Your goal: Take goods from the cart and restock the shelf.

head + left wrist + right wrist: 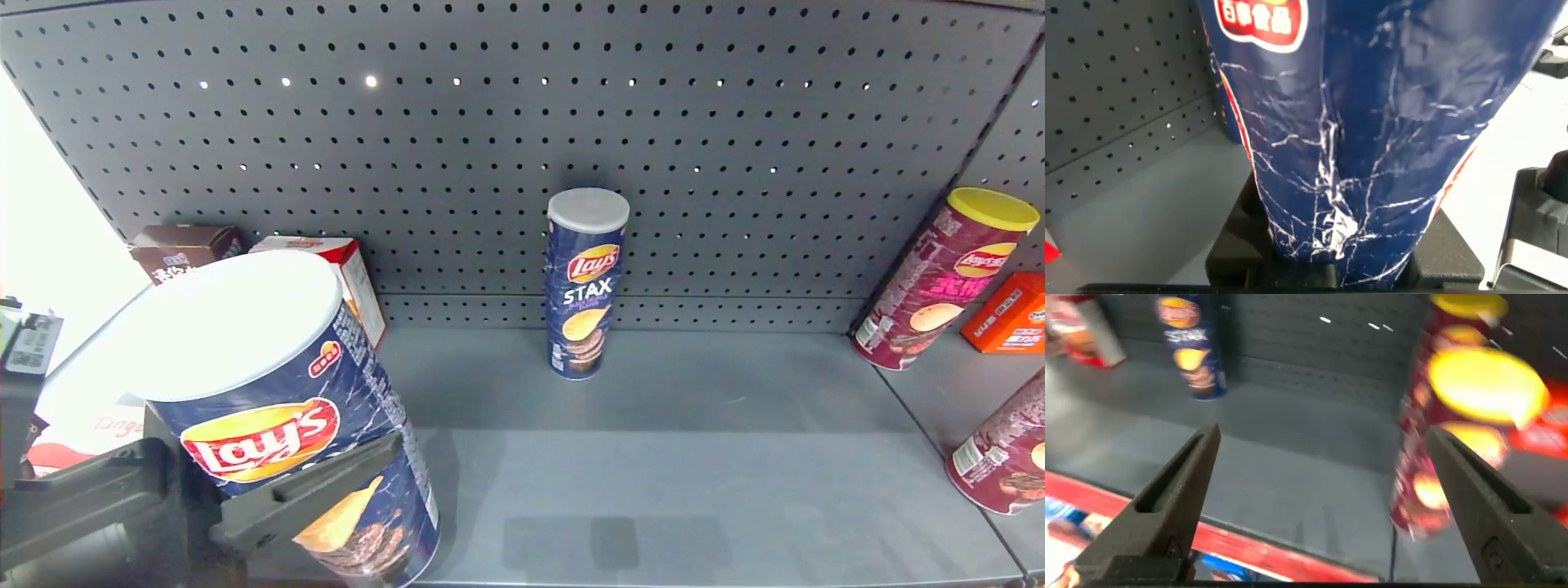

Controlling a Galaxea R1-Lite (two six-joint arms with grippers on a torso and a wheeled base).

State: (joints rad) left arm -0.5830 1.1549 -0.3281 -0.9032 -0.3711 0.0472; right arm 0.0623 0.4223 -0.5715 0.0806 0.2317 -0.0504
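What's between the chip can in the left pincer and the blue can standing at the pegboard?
Nothing: in the head view, only bare grey shelf board separates the held can from the standing can.

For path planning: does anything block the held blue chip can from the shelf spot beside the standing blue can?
Nothing visible does. Between the held blue chip can and the standing blue can lies only grey shelf.

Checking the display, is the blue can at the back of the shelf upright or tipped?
Upright: the blue can stands on its base, top end up.
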